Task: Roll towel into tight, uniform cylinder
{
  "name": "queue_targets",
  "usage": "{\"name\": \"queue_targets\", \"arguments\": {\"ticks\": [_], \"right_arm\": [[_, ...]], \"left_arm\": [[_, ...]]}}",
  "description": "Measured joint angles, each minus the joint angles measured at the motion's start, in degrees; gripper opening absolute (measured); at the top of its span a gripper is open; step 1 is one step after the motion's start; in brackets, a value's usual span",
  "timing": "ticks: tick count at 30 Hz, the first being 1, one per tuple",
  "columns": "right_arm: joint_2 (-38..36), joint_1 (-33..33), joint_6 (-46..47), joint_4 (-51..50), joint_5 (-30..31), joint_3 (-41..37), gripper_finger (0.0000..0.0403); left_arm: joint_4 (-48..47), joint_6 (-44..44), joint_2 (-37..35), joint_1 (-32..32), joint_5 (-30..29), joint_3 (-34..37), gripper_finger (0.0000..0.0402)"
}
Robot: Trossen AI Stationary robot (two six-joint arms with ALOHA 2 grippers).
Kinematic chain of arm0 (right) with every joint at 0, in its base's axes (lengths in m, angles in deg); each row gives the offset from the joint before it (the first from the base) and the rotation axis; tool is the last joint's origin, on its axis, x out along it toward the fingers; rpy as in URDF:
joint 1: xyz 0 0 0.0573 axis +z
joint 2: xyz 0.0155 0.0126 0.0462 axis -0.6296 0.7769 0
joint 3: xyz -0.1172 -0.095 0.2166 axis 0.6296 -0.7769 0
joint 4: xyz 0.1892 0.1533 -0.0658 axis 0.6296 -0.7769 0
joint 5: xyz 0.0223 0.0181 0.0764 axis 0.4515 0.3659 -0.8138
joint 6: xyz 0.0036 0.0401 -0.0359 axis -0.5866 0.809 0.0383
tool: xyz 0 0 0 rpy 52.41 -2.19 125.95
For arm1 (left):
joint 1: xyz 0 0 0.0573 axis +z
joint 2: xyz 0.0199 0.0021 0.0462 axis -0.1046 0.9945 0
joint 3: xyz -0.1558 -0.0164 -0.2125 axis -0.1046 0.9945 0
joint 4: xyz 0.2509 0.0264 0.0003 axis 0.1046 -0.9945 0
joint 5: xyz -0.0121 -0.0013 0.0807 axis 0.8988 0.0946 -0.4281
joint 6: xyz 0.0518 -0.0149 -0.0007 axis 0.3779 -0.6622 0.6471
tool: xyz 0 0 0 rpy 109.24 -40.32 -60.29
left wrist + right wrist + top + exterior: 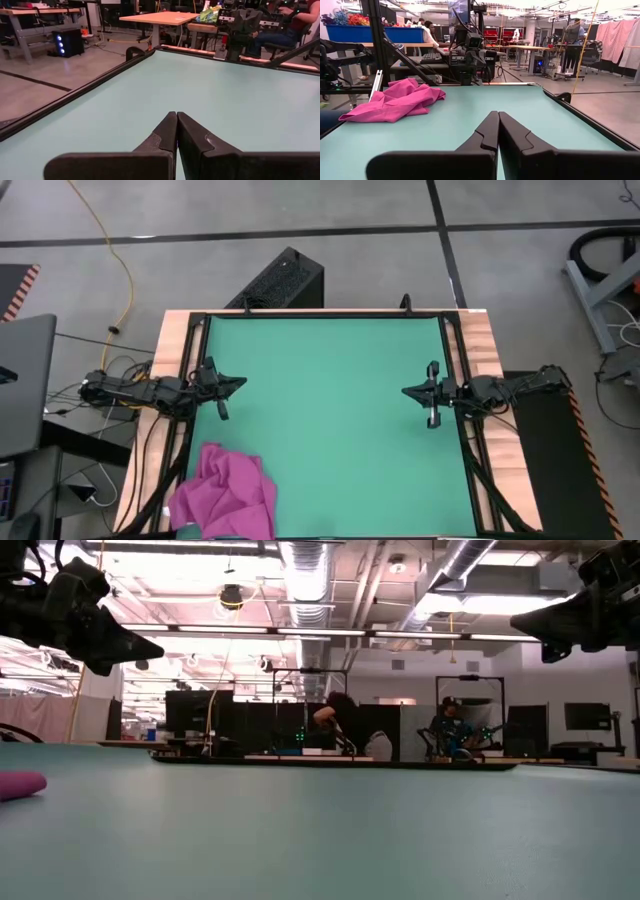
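Both jaws are clenched, empty. The towel (pixel 224 492) lies crumpled beside the left jaws (pixel 240 383), well apart from the right jaws (pixel 406 391); flatten it first on the mat (pixel 330 420).

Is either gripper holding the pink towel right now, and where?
Neither. The towel lies crumpled on the mat; left gripper and right gripper are shut, empty.

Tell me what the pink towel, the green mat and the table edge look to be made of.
Towel: soft woven or knit cloth, matte; it lies crumpled in loose folds with a limp drape. Green mat: smooth, flat sheet, probably rubber or vinyl, with a faint sheen in the low view; the exact material is unclear. Table edge: pale wood, judging by its light tan colour; some streaks of grain can be seen.
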Motion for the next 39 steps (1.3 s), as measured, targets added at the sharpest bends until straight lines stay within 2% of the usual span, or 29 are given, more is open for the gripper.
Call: {"name": "queue_targets", "arguments": {"ticks": [15,21,29,36,39], "right_arm": [[0.0,0.0,0.0,0.1,0.0,0.0,0.0033],[0.0,-2.0,-5.3,1.3,2.2,0.0,0.0033],[0.0,-2.6,-5.3,1.2,1.8,0.0,0.0033],[0.0,-2.7,7.2,1.3,1.6,0.0,0.0033],[0.0,-2.7,11.4,1.3,1.5,0.0,0.0033]], "left_arm": [[0.0,-0.1,0.0,0.0,0.0,0.0,0.0],[0.0,-0.1,0.0,0.0,0.0,0.0,0.0],[0.3,-1.9,0.0,0.0,0.0,0.0,0.0],[0.5,-4.9,0.0,0.0,0.2,0.0,0.0],[0.5,-6.4,0.0,0.0,3.4,0.1,0.0]]}}
